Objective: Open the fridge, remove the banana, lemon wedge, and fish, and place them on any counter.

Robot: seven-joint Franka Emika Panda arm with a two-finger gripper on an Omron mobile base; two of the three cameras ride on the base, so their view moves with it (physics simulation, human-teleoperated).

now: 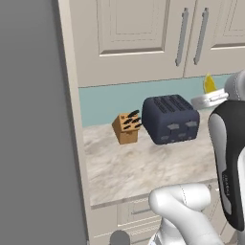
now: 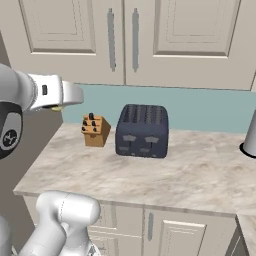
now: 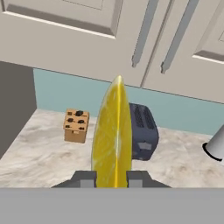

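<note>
Your gripper (image 3: 112, 179) is closed on the lemon wedge (image 3: 111, 140), held in the air above the counter's (image 3: 39, 153) front edge. It looks light, wet and slippery; hold its thick middle.

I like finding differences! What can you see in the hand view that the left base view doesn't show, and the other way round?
Hand view alone: the gripper shut on the lemon wedge close up, its yellow flesh facing the camera, and a grey object at the right edge. Left base view alone: the fridge side at the left and the drawers under the counter. Both share: the knife block, the dark toaster, the counter, teal backsplash and cream cabinets.
</note>
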